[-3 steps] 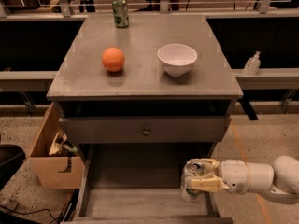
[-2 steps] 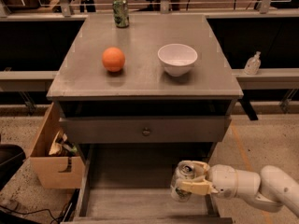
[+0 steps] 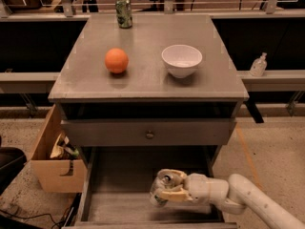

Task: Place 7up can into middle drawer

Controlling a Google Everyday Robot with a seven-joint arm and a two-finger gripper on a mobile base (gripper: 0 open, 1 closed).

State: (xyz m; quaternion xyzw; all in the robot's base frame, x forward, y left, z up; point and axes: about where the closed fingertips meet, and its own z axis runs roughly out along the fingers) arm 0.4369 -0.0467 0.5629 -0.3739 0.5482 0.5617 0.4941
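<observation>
Camera view: looks down on a grey cabinet (image 3: 143, 82) with the middle drawer (image 3: 119, 173) pulled wide open.
Gripper: the gripper (image 3: 162, 192) reaches in from the right, low over the drawer floor, with its fingers clamped on the 7up can (image 3: 165, 180).
7up can: inside the drawer's outline, front and right of centre, tipped so the shiny top faces the camera. Can't tell if it touches the floor.
Done: the drawer is open, and the can is in hand and over the drawer.
Left: probably setting it down, letting go and pulling the arm clear. With the grip on, none of that looks done.
Cans: two, the 7up one plus a darker green can (image 3: 124, 12) at the back of the top.
Drawers: two showing, the open one and a shut drawer front with a knob (image 3: 149, 134).
Singles: one orange (image 3: 116, 60), one white bowl (image 3: 181, 60), one cardboard box (image 3: 55, 173) on the left, one pump bottle (image 3: 259, 65) on the right ledge.
</observation>
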